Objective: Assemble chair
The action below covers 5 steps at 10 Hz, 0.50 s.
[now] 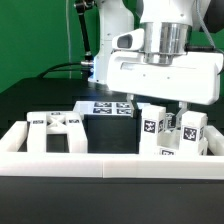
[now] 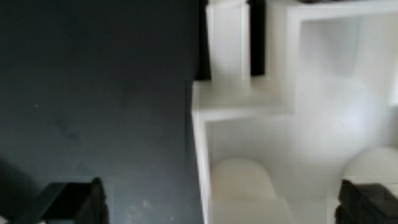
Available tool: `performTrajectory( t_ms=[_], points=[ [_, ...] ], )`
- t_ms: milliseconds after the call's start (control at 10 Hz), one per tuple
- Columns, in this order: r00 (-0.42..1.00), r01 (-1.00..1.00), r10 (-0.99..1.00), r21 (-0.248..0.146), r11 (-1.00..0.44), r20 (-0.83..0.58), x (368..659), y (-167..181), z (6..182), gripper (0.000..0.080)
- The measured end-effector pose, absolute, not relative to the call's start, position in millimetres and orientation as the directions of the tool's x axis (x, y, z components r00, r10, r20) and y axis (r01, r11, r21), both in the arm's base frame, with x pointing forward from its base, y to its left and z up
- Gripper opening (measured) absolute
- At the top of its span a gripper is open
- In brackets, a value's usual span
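Several blocky matte-white chair pieces [image 1: 160, 130]

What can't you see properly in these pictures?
Exterior view: tag patterns on the upright chair pieces, too small to read.
Exterior view: arm, cut by the picture's edge.
Wrist view: the white chair part, blurred; which piece is unclear.
Wrist view: fingers, cut off at the edge.
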State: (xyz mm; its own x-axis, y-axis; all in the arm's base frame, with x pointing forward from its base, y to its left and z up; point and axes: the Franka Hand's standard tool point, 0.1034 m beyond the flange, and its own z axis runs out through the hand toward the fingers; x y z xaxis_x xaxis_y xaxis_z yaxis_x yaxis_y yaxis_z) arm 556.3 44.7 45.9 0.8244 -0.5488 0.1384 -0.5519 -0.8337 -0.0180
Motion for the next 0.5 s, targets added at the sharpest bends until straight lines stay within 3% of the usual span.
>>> performTrajectory(
  t_ms=[500],
  points=[
    [0.833,-0.543,-0.539,0.003,-0.840,0.124,549,51,32.2,0.0649]
  ],
)
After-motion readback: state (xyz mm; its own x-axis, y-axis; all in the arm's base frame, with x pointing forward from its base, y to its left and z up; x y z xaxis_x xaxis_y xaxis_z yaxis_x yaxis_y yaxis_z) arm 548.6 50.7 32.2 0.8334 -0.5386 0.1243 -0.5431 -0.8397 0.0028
